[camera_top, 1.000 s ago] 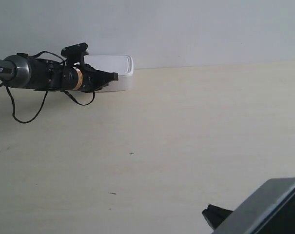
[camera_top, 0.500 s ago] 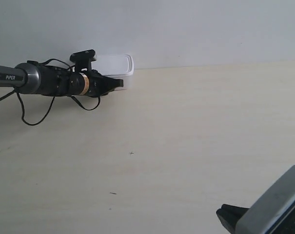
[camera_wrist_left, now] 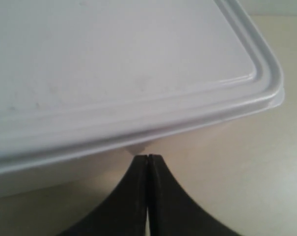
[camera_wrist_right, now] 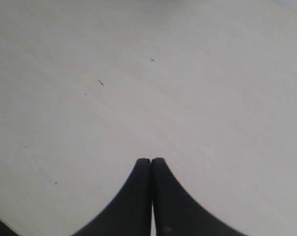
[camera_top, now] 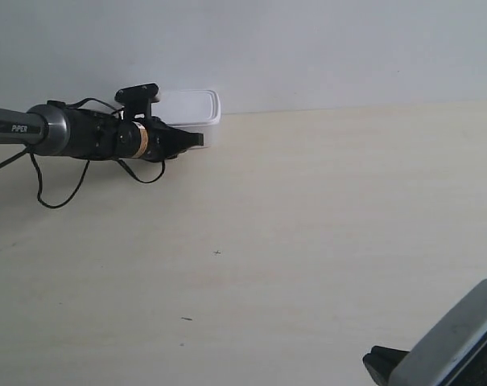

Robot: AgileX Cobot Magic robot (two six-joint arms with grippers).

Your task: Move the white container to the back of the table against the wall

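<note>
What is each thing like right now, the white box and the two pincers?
White container: lid on, upright, at the back of the table by the wall.
Left pincer: shut, empty, tips at the container's side just under the lid rim.
Right pincer: shut, empty, over bare table.

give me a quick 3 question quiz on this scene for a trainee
1. True or false: the left gripper is open wide around the white container.
2. Where does the white container sit? A) mid-table, B) at the back of the table by the wall, C) lifted in the air.
3. Fill in: the right gripper hangs over bare table with its jaws ____.

Key:
1. False. Its jaws are shut together, with the tips at the container's side.
2. B.
3. shut.
</note>
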